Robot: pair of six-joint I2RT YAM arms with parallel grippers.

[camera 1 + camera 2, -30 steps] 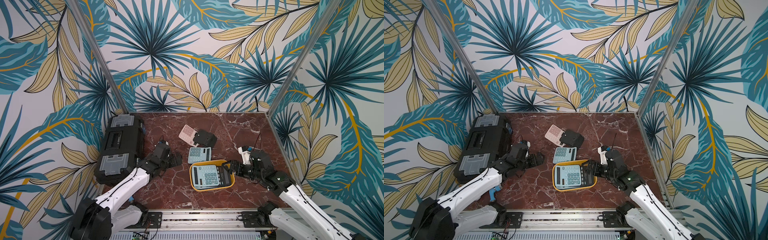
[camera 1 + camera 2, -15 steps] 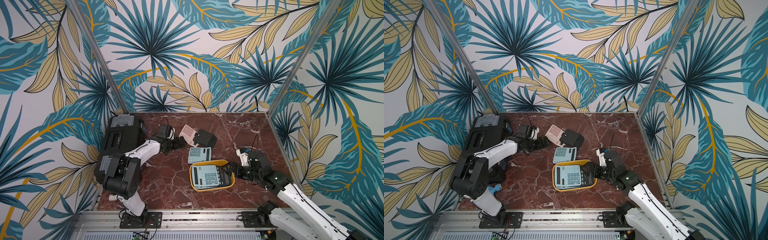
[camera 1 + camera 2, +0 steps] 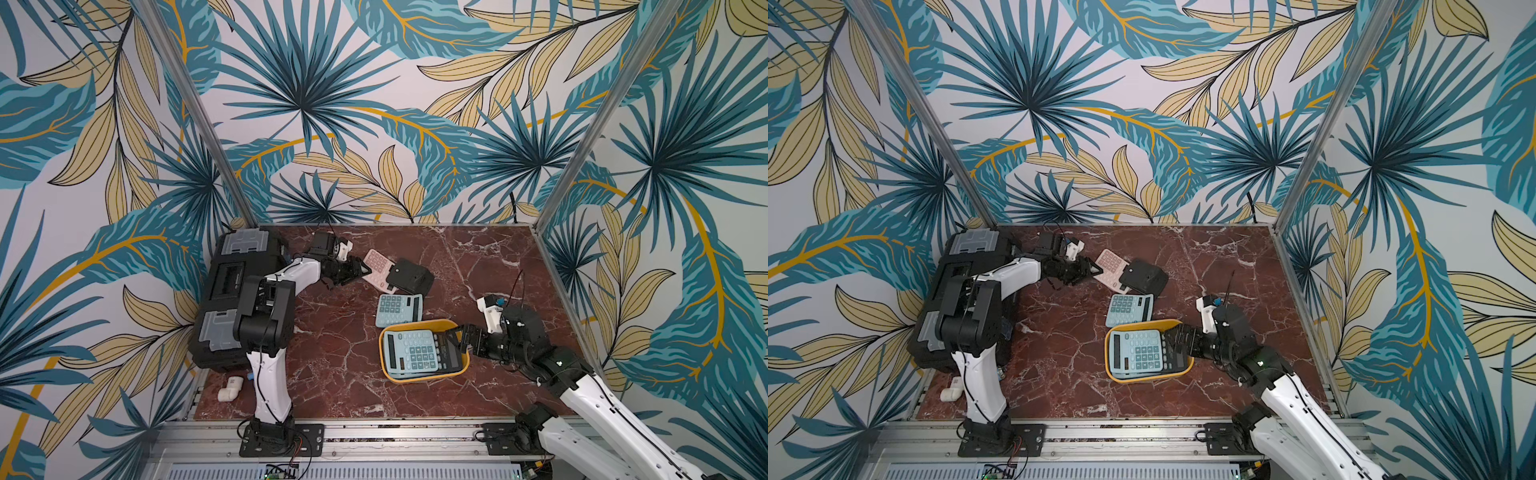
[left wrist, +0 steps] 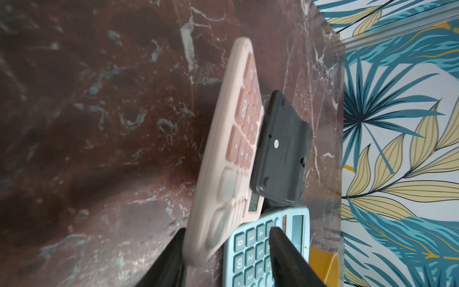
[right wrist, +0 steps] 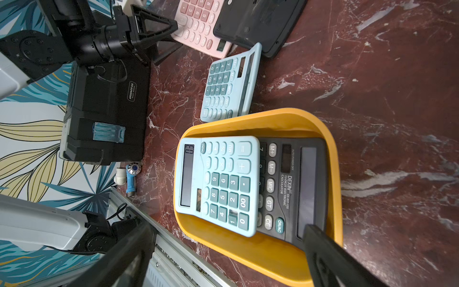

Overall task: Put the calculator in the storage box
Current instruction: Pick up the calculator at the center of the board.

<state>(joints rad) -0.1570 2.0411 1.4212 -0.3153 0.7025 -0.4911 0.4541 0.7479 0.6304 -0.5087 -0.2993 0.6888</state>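
Now your left fingers (image 3: 360, 270) are around a corner of the pink calculator (image 3: 376, 262), beyond the yellow box (image 3: 428, 376); I can't tell if they squeeze. Your right fingers (image 3: 464, 340) are wide open at the box's edge.

Left arm (image 3: 272, 386), right arm (image 3: 598, 403): white shells, black joints, thin black cables; possibly a green indicator light on right.

Left arm (image 3: 266, 299) is folded high at the elbow, forearm reaching toward the back, left gripper (image 3: 358, 272) low with jaws part-way apart. Right arm (image 3: 590, 395) is stretched low and inward from its base, right gripper (image 3: 462, 343) jaws spread wide.
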